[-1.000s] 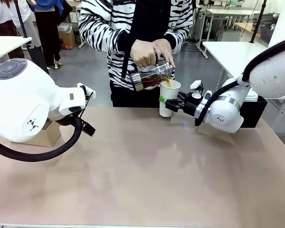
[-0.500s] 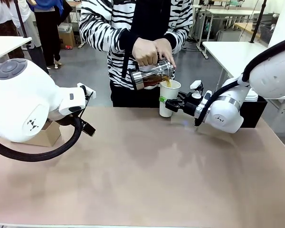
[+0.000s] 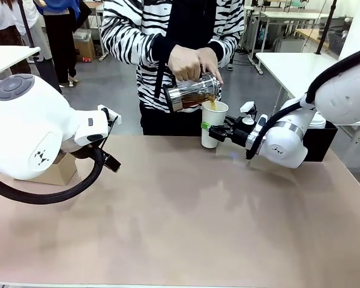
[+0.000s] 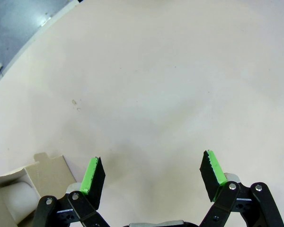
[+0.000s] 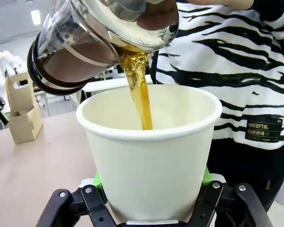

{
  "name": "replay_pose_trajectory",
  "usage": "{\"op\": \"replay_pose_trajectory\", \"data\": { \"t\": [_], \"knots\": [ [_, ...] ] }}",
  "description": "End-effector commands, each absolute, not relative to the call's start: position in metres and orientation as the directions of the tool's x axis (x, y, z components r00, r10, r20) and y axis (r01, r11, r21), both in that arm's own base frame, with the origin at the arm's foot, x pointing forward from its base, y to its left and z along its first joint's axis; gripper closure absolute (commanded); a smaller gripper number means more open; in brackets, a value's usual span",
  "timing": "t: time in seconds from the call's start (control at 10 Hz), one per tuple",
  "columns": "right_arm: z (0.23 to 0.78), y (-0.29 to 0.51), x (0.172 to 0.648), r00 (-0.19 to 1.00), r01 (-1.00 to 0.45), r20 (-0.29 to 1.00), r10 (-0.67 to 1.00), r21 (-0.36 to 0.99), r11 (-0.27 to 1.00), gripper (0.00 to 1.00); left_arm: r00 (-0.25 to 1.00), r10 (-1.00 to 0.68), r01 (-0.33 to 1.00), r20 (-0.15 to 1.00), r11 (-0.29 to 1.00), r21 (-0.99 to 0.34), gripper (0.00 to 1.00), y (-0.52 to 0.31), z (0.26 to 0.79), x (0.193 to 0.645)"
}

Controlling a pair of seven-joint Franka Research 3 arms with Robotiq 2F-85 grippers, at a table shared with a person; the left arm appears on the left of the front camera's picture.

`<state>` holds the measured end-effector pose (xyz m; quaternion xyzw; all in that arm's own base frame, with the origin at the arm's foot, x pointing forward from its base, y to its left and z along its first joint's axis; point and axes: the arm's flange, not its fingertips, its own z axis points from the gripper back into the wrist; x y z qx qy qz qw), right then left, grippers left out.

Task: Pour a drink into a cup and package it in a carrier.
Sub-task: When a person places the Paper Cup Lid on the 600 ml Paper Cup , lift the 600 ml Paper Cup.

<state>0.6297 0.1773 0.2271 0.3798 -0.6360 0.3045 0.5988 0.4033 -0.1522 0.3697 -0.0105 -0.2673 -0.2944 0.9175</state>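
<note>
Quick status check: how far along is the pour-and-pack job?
Done: the right gripper is shut on the cup at the far edge of the table. In hand: the person's hand tilts the pitcher and the drink streams into the open cup. Left: finishing the pour, then setting the cup in the carrier, which waits by the left arm. The left gripper hangs open over the table.
</note>
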Motion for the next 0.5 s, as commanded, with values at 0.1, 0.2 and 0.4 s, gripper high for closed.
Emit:
{"op": "replay_pose_trajectory", "data": {
  "t": [0.1,0.2,0.4],
  "knots": [
    [0.2312,0.1786,0.6281,0.006,-0.846,0.993,-0.114,0.066,0.529,0.2,0.683,-0.534,0.546,0.498,0.826,0.136,0.0,-0.1521,0.3702,0.403],
    [0.2312,0.1786,0.6281,0.006,-0.846,0.993,-0.114,0.066,0.529,0.2,0.683,-0.534,0.546,0.498,0.826,0.136,0.0,-0.1521,0.3702,0.403],
    [0.2312,0.1786,0.6281,0.006,-0.846,0.993,-0.114,0.066,0.529,0.2,0.683,-0.534,0.546,0.498,0.826,0.136,0.0,-0.1521,0.3702,0.403]
  ]
}}
